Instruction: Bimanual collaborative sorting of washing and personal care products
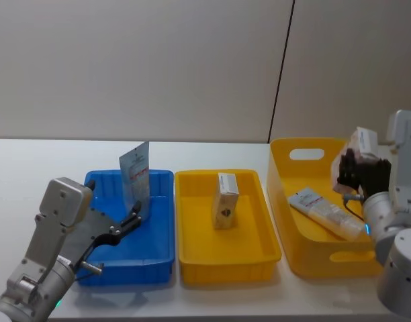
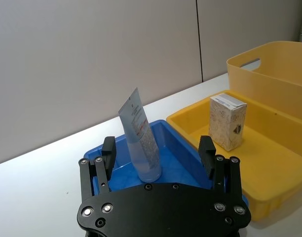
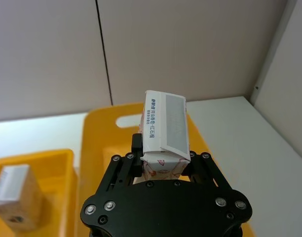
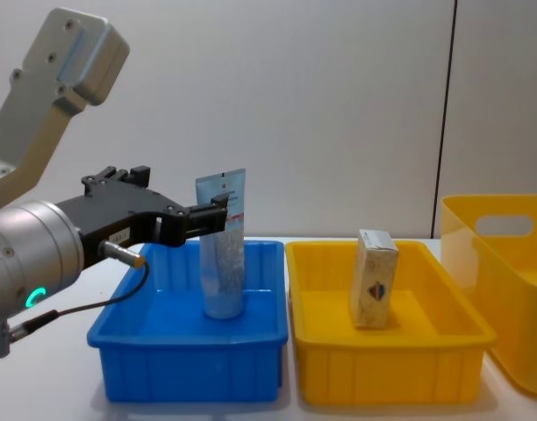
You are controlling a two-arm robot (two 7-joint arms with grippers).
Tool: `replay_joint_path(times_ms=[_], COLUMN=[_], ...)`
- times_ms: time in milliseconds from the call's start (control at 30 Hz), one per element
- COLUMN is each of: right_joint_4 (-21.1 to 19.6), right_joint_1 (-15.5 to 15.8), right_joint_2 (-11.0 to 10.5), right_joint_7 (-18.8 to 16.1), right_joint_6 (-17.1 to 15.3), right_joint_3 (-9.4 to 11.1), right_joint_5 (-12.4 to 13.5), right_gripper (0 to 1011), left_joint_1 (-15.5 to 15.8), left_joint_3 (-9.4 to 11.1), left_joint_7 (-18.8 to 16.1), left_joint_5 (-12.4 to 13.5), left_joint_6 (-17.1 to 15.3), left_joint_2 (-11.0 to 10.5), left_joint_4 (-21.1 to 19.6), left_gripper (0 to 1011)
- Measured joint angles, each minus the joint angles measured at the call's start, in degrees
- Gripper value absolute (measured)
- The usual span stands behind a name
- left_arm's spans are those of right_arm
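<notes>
A: Entry, left side first. Where is the left gripper [image 1: 133, 221]?

B: Over the blue bin [image 1: 158, 258], near its front half. Fingers spread wide. In the left wrist view the standing tube [image 2: 141, 143] sits between the two fingertips with a gap on each side, so nothing is gripped.

A: Tube condition?

B: Pale blue, upright on its cap inside the blue bin, leaning slightly, flat crimped end up, red and white print on the face. The chest view shows the fingers level with its upper part.

A: Middle container?

B: Shallow yellow tray [image 1: 192, 258], just beside the blue bin. One cream box [image 1: 225, 200] stands upright in it, a dark emblem low on one face; the emblem colours look blue and red in the chest view, though that is hard to confirm.

A: Right side?

B: Right gripper [image 3: 163, 160] is above the tall yellow handled bin [image 1: 296, 258], fingers pressed on a small carton [image 3: 163, 128] with orange-red patterning and a grey-white end panel. It is held clear of the bin floor.

A: Anything in that bin?

B: A second tube [image 1: 325, 212] lying flat, diagonal across the bottom.
</notes>
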State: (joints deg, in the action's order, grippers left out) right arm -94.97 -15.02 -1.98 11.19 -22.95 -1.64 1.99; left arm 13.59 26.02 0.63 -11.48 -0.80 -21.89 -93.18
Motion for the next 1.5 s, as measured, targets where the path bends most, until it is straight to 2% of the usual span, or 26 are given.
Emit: replay_joint_path(times_ms=[233,500,633,767,1167,1233,1500], right_joint_4=[1.48,3.31,3.87,4.34,4.93,4.76,2.99], right_joint_1=[0.09,0.10,0.09,0.08,0.06,0.17,0.84], right_joint_2=[-3.11,-5.41,-6.11,-6.68,-7.46,-7.38,-6.45], right_joint_7=[-0.16,-0.59,-0.73,-0.84,-1.10,-1.28,-2.83], right_joint_6=[-3.04,-5.15,-5.73,-6.21,-6.82,-6.45,-3.24], right_joint_3=[-1.28,-2.52,-2.86,-3.11,-3.44,-3.27,-1.89], right_joint_5=[-3.44,-6.25,-7.10,-7.76,-8.79,-8.68,-6.48], right_gripper=[375,375,466,634,969,1003,1003], left_joint_1=[0.00,0.00,0.00,0.00,0.00,0.00,0.00], left_joint_3=[0.00,0.00,0.00,0.00,0.00,0.00,0.00], left_joint_7=[0.00,0.00,0.00,0.00,0.00,0.00,0.00], left_joint_5=[0.00,0.00,0.00,0.00,0.00,0.00,0.00], left_joint_6=[0.00,0.00,0.00,0.00,0.00,0.00,0.00], left_joint_2=[0.00,0.00,0.00,0.00,0.00,0.00,0.00], left_joint_4=[0.00,0.00,0.00,0.00,0.00,0.00,0.00], left_gripper=[1001,1001,1001,1001,1001,1001,1001])
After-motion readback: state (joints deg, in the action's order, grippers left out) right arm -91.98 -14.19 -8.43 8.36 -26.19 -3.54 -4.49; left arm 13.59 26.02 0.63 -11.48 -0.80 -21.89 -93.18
